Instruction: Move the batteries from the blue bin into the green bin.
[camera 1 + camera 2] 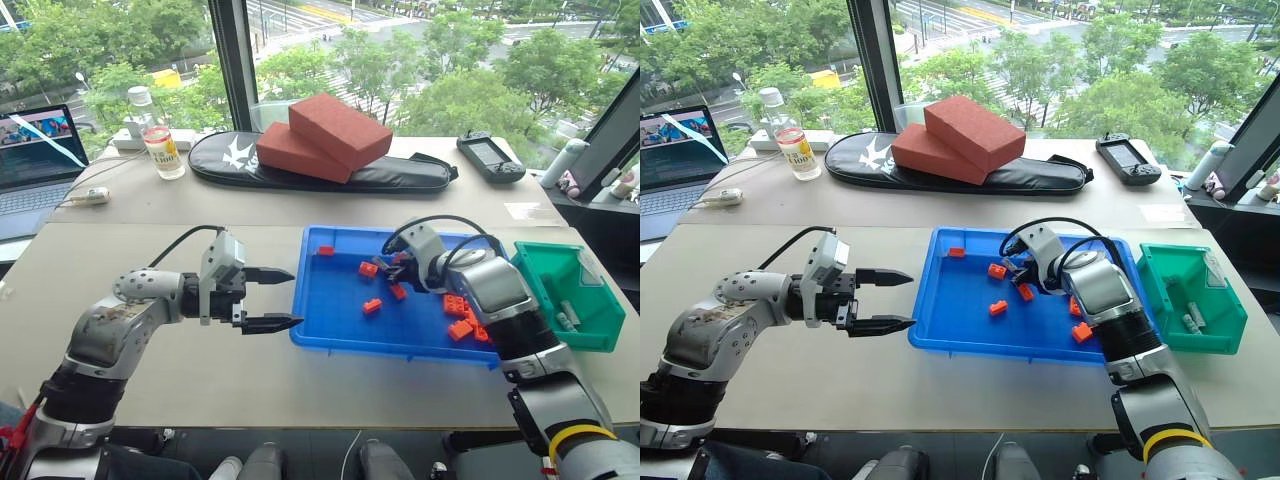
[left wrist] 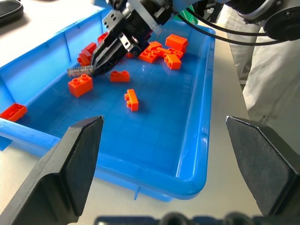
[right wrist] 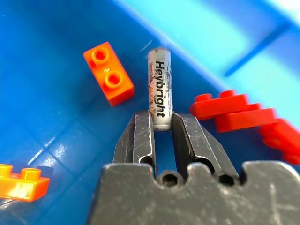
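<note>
Beige tabletop by the window, and we had a battery (image 3: 159,89) pinched in the right gripper (image 3: 162,125) over the blue bin (image 2: 197,140).
We held it by one end, fingers closed tight on it, the rest jutting out among orange bricks (image 3: 108,72). Small, stiff and smooth metal, light, so it could slip or swivel from an end grip; mid-body looked safer to us. Our left gripper (image 1: 268,298) hovered wide open and empty beside the bin. Batteries already lay in the green bin (image 1: 1230,318); we couldn't tell whether bricks hid any more.
</note>
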Controlling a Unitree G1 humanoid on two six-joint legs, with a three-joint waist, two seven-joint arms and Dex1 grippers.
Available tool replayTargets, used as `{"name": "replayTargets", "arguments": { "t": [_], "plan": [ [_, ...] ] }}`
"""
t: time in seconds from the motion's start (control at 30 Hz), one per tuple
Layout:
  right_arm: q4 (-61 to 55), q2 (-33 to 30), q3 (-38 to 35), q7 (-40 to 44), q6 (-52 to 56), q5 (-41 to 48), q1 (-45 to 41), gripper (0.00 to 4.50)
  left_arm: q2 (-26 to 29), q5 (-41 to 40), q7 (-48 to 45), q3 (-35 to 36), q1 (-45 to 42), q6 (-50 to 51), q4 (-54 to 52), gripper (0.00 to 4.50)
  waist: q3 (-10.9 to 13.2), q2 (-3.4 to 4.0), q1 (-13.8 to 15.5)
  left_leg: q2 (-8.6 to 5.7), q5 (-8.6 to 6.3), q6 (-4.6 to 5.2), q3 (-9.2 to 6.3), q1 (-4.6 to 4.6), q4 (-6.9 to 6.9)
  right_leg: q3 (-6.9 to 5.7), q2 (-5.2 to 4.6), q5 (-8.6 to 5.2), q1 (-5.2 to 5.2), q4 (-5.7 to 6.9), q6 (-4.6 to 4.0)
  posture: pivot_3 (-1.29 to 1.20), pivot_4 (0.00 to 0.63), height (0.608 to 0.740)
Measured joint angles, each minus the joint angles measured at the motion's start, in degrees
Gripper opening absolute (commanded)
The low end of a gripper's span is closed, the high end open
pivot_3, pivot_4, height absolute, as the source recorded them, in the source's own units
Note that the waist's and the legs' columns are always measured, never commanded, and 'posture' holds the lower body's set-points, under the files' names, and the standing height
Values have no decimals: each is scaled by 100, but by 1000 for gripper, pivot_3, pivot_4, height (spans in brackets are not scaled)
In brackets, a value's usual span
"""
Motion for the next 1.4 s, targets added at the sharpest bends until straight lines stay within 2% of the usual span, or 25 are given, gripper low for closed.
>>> {"name": "replayTargets", "arguments": {
  "t": [0.07, 0.13, 0.27, 0.33, 0.47, 0.6, 0.67, 0.77, 0.83, 0.87, 0.9, 1.1, 1.2, 1.3, 1.4],
  "plan": [
    [-652, -142, -524, 9, 248, 258, 5, 236, -2, -3, -9, -3, -24, 0, 1, 4500, 0, 0, 3, 1, 0, 0, -2, -1, -1, -1, 0, 0, 1, -1, 0, 0, 150, 740],
    [-1328, -586, -1175, 52, 532, 481, 84, 236, -7, -7, -42, -10, -69, -1, 3, 4500, 0, 0, 65, -2, 0, 1, -6, -2, -1, -5, -2, 0, 7, -4, 0, 0, 150, 740],
    [-1467, -1652, -2130, -218, 819, 284, 775, 236, 2, -9, -119, 1, -128, -3, 35, 4500, -1, -3, 182, -7, -1, 1, -1, 0, 0, -8, -8, 0, 17, -18, 2, 0, 150, 740],
    [-1211, -2066, -2424, -452, 877, 44, 1351, 236, 1, -8, -138, -2, -156, -4, 96, 4500, -1, -2, 170, -5, -1, 1, 7, 0, 0, -2, -6, 0, 14, -17, 2, 0, 150, 740],
    [-1095, -2466, -2637, -575, 896, -154, 2154, 236, -38, -4, -191, -32, -244, -20, 138, 4500, -2, 2, 46, 5, -1, 2, 21, 10, -5, 11, 3, -2, 9, -8, -2, 0, 150, 740],
    [-1162, -2553, -2662, -551, 903, -146, 2708, 236, -38, 26, -241, -60, -245, -69, 194, 4500, -2, 3, -50, 6, 0, 2, 27, 17, -6, 19, 3, -2, 12, -5, -1, 0, 150, 740],
    [-1275, -2516, -2661, -560, 905, -135, 2821, 1250, -38, 28, -260, -80, -246, -80, 211, 4500, -2, 3, -51, 6, 0, 1, 26, 19, -6, 18, 4, -2, 14, -4, -1, 0, 150, 740],
    [-1394, -2408, -2667, -597, 881, -126, 2823, 2160, -38, 40, -277, -82, -246, -84, 231, 4500, -2, 3, -23, 5, 0, 1, 26, 17, -6, 17, 3, -3, 15, -6, 0, 0, 150, 740],
    [-1442, -2317, -2696, -605, 880, -62, 2803, 2979, -39, 46, -294, -81, -246, -86, 236, 4500, -2, 3, -5, 3, 0, 1, 26, 15, -5, 17, 0, -3, 15, -7, 0, 0, 150, 740],
    [-1449, -2288, -2713, -605, 880, -23, 2763, 3157, -42, 46, -299, -81, -249, -86, 239, 4500, -2, 3, -3, 2, 0, 1, 26, 14, -5, 17, 0, -3, 14, -7, 1, 0, 150, 740],
    [-1465, -2269, -2738, -602, 880, 29, 2680, 3522, -56, 33, -303, -77, -257, -85, 240, 4500, -2, 3, -1, 2, 0, 1, 26, 14, -5, 17, -1, -3, 14, -7, 1, 0, 150, 740],
    [-1805, -2217, -2950, -358, 476, 457, 2029, 3522, -190, -41, -251, -3, -446, -81, 274, 4500, -1, 3, -4, 4, 0, 1, 23, 15, -5, 14, 2, -3, 14, -8, 1, 0, 150, 740],
    [-2603, -1861, -3157, 298, -18, 1306, 1854, 3522, -270, -60, -214, 19, -549, -78, 364, 4500, -2, 3, -23, 11, -1, 2, 16, 15, -6, 11, 10, -3, 16, -9, 0, 0, 150, 740],
    [-3923, -1722, -3178, 1442, -319, 2564, 2646, 3522, -330, -57, -209, 18, -604, -82, 392, 4500, -1, 2, 38, 6, -3, 6, -8, 7, -6, -4, 8, -3, 26, -12, 1, 0, 150, 740],
    [-4500, -1850, -2953, 2185, -582, 3026, 3476, 3522, -339, -51, -190, 29, -616, -82, 461, 4500, -1, 1, 125, -6, -4, 6, -2, -3, 9, -1, -5, 0, 27, -16, 10, 0, 150, 740]
  ]
}}
